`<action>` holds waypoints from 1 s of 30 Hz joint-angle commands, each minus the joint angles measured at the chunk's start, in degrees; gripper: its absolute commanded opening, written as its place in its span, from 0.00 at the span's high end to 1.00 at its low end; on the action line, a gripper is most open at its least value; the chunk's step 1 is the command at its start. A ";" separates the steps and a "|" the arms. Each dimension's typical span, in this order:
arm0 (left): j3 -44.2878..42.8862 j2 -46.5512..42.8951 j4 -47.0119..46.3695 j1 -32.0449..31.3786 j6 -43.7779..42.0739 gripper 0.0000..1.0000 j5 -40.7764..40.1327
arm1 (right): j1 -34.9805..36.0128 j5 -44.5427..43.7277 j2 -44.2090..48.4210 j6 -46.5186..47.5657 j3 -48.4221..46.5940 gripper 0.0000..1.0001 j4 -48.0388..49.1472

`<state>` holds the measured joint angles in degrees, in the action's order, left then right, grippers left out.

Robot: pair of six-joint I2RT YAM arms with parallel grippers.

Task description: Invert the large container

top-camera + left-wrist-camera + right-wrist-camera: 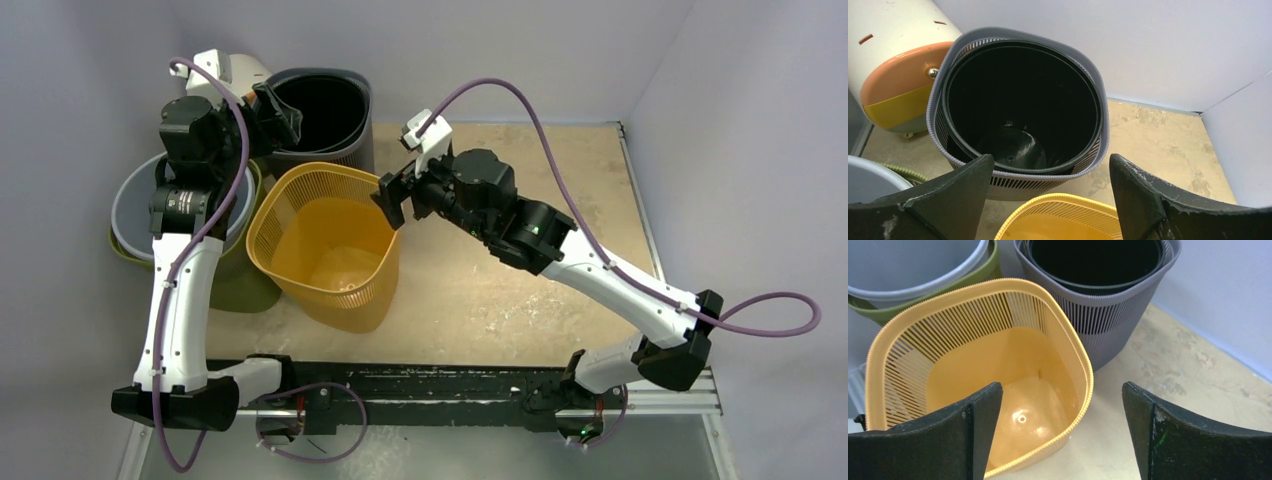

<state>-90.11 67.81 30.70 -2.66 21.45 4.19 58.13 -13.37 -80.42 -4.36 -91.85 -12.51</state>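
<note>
Nothing flipped yet | grey slatted bin [356, 150], which I take for the large container, upright at table's far-left corner | left gripper [281, 110] jaws apart at its rim | right gripper [392, 196] apart beside yellow basket [352, 300] | grasp, tip-over remain

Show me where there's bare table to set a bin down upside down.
Open table lies right of the dark bin, behind the right arm. A second patch sits in front, between the yellow basket and that arm. The left side is crowded with stacked buckets and the left arm.
</note>
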 commanded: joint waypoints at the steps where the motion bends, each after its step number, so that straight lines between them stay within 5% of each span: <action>1: -1.30 -1.83 -0.27 0.39 -0.91 0.18 -0.85 | -0.29 0.39 0.05 -2.08 2.63 0.12 1.52; 7: 0.39 -2.74 -0.66 0.37 -0.65 0.18 -0.85 | -0.24 0.55 -0.22 -3.56 5.58 0.38 0.84; 15: 1.83 -3.68 -0.53 0.37 -0.97 0.17 -0.93 | -0.28 1.48 -1.54 -5.29 6.93 0.37 1.99; 26: 4.09 -5.21 -0.27 0.37 -1.48 0.17 -1.72 | -0.51 -12.18 -10.20 -8.36 1.03 0.41 -4.46; 30: 4.41 -5.34 -0.15 0.37 -2.04 0.17 -2.21 | -1.03 -15.49 -12.20 -10.43 -1.20 0.74 -5.72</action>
<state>-86.15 63.79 32.08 -2.66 21.23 3.01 57.95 -23.16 -92.09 -12.60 -89.69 -15.18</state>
